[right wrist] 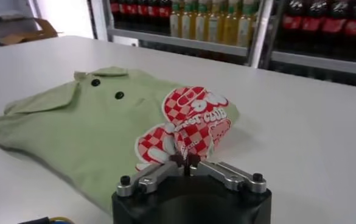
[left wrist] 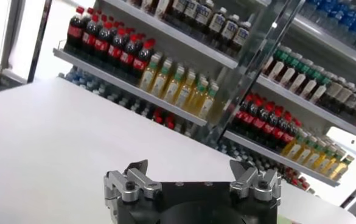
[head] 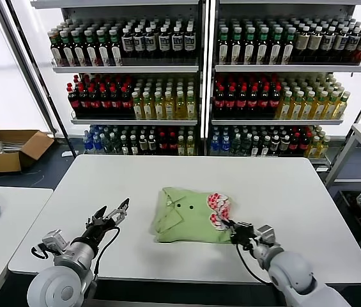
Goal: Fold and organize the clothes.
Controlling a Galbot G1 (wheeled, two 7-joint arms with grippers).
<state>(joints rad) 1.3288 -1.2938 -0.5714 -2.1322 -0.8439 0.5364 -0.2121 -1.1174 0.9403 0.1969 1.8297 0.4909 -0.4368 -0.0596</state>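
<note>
Right wrist view puts us right up close to our right gripper [right wrist: 185,163]. Its fingers are pinched almost together on the edge of the shirt [right wrist: 104,122], right at the red-and-white picture [right wrist: 193,125]. From there the shirt spreads away from the gripper, with its collar and two small dark buttons on the far side.

We think the shirt is soft, light and floppy. It will bend and sag when we lift it, and it should not break. An edge or a corner looks like the best place to hold it, because the thin cloth fits between the fingers.

Head view shows us more. The shirt [head: 186,214] lies partly folded near the middle of the white table [head: 282,192]. Our left gripper [head: 113,213] hangs well to the left of the shirt with its fingers wide apart, holding nothing.

Left wrist view shows our spread fingers [left wrist: 132,179], bare table and bottle shelves [left wrist: 165,73], and just a sliver of the shirt.
</note>
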